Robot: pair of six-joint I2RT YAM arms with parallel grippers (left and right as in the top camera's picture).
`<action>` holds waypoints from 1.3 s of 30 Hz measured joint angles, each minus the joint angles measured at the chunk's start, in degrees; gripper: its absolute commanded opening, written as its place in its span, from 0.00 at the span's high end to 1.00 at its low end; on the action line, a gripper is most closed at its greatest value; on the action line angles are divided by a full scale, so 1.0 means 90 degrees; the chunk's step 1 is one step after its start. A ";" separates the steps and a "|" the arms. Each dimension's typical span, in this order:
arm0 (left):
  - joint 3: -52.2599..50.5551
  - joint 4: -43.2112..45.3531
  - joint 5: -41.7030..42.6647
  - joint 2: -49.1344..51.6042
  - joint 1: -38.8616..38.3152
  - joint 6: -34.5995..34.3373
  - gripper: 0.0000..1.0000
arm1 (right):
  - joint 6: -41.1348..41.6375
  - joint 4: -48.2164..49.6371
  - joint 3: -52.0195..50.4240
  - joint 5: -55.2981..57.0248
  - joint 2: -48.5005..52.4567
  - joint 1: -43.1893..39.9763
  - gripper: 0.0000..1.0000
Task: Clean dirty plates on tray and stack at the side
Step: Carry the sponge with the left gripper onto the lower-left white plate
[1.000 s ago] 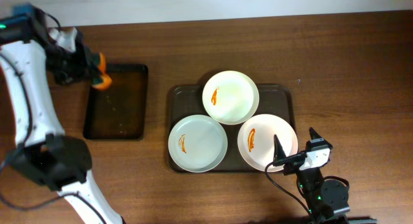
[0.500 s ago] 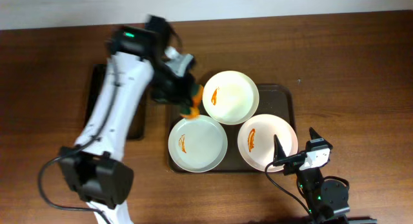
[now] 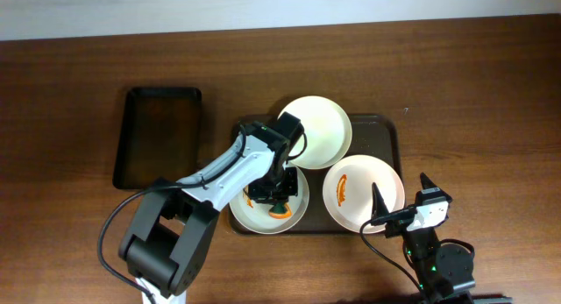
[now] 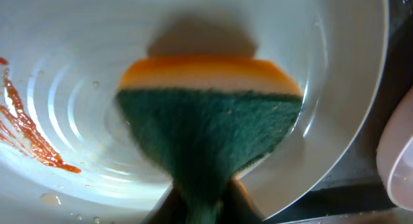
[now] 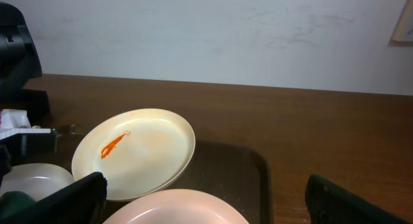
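Step in hand: setting sponge down in first plate on tray. Left gripper clenched sponge, pressed beside smear. Right gripper gaped, empty. Next, likely: let go of sponge.

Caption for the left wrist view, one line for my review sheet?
Green-and-orange sponge set inside a white plate, its orange smear at the left not yet wiped.
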 measured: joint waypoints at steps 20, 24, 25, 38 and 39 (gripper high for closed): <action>0.0435 -0.0585 -0.0617 -0.1073 0.1022 0.0155 0.00 | 0.0000 0.0000 0.0000 0.0000 0.0000 0.0000 0.02; 0.0435 -0.0585 -0.0724 -0.1073 0.1022 0.0155 0.00 | 0.0000 0.0000 0.0000 0.0000 0.0000 0.0000 0.02; 0.0435 -0.0585 -0.0729 -0.1073 0.1022 0.0155 0.00 | 0.0002 0.0000 0.0000 0.0000 0.0000 0.0000 0.02; 0.0435 -0.0585 -0.0750 -0.1073 0.1022 0.0155 0.00 | 0.0002 0.0000 0.0000 0.0000 0.0000 0.0000 0.02; 0.0435 -0.0585 -0.0748 -0.1073 0.1022 0.0155 0.00 | 0.0002 0.0024 0.0000 0.0002 0.0000 0.0000 0.02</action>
